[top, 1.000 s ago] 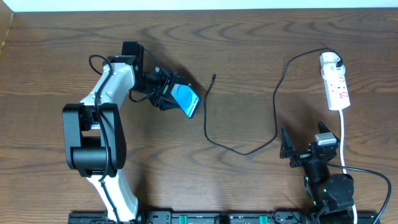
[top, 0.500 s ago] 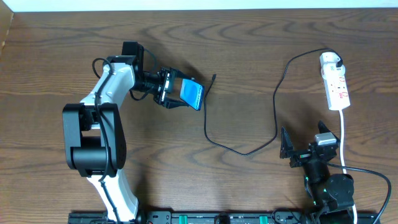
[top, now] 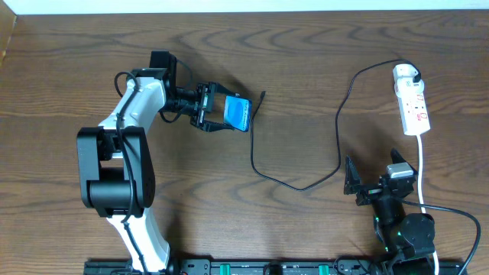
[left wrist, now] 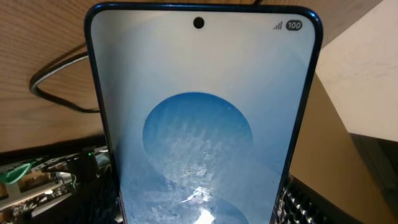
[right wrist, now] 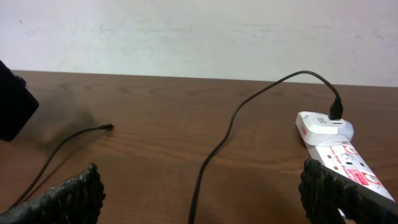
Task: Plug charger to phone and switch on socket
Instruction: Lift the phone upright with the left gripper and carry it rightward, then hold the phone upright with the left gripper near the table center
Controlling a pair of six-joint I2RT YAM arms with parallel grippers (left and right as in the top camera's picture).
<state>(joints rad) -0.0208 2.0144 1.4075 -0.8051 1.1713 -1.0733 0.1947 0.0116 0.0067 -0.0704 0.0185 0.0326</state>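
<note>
My left gripper [top: 223,113] is shut on the phone [top: 238,114] and holds its blue screen tilted, lifted off the table. The phone fills the left wrist view [left wrist: 199,118], with a finger [left wrist: 306,202] against its side. The charger's black cable [top: 337,130] loops across the table. Its plug tip [top: 262,95] lies just right of the phone, free. Its other end joins the white adapter [top: 407,72] on the socket [top: 415,109]. My right gripper [top: 372,166] is open and empty, low near the front edge, with the cable [right wrist: 217,149] between its fingers' lines and the socket [right wrist: 341,158] at the right.
A thick white cord [top: 422,164] runs from the socket down past my right arm. The plug tip [right wrist: 109,127] shows far left in the right wrist view. The table's far edge and a white wall lie behind.
My left gripper has carried the phone right and a little farther back, turning it, so it now sits close to the plug tip. The right arm has not moved.
</note>
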